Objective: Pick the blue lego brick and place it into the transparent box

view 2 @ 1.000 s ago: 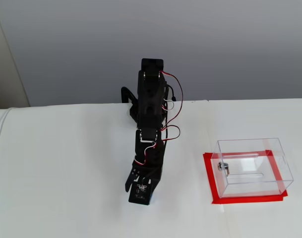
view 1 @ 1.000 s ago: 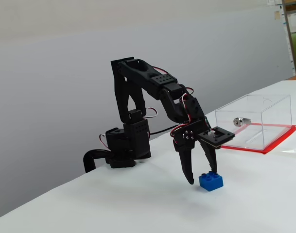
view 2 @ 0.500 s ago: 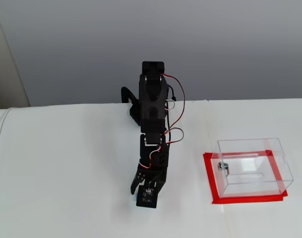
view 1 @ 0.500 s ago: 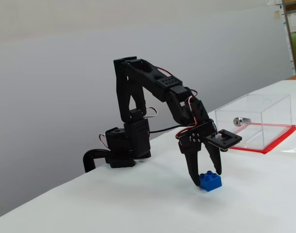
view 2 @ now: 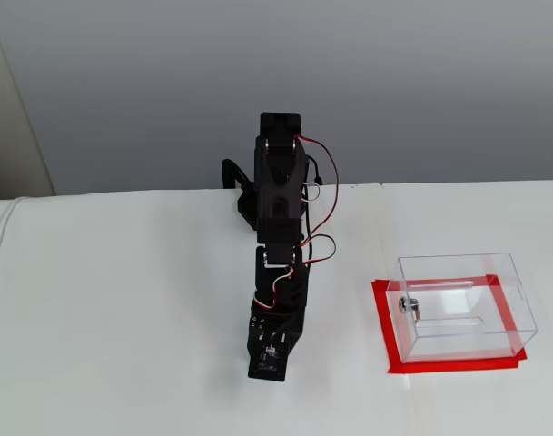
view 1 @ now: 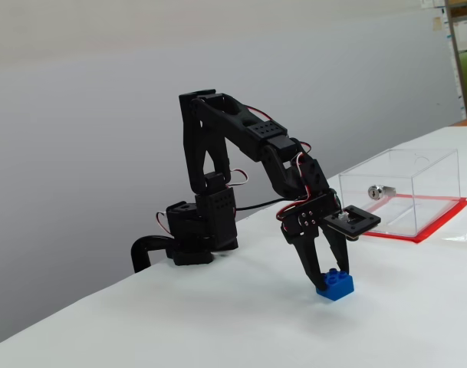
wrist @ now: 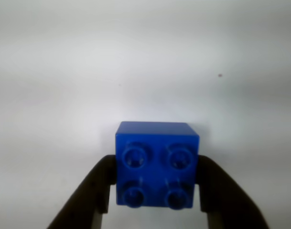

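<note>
1. The blue lego brick [wrist: 157, 164] sat studs-up on the white table [view 1: 218, 330], pinched between both black fingers [wrist: 95, 191].
2. The gripper [view 1: 330, 277] pointed straight down, pressed closed against the brick's sides.
3. The transparent box [view 2: 462, 304] stood well apart, to the right in a fixed view, on its red base.

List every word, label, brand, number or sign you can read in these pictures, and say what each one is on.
None can be read.
Brick: studs show blurred round marks in the wrist view, not legible.
Box: only a plain metal lock, no text.
Gripper and arm: no visible label in either fixed view.
Shelf at the top right edge of a fixed view: too small to tell.
</note>
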Robot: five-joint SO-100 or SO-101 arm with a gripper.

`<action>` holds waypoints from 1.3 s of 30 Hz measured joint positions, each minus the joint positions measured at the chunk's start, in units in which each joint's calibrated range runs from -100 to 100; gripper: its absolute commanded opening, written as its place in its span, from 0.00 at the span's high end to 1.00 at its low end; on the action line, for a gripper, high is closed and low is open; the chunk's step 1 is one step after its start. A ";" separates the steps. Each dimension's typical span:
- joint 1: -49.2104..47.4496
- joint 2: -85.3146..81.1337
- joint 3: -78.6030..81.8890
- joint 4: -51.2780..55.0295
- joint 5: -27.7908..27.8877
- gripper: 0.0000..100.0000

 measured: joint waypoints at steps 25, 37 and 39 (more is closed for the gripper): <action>-1.50 -35.69 -1.06 4.46 2.54 0.91; -14.21 -39.92 -2.12 4.46 3.81 0.91; -19.12 -39.92 -2.65 4.37 3.81 0.91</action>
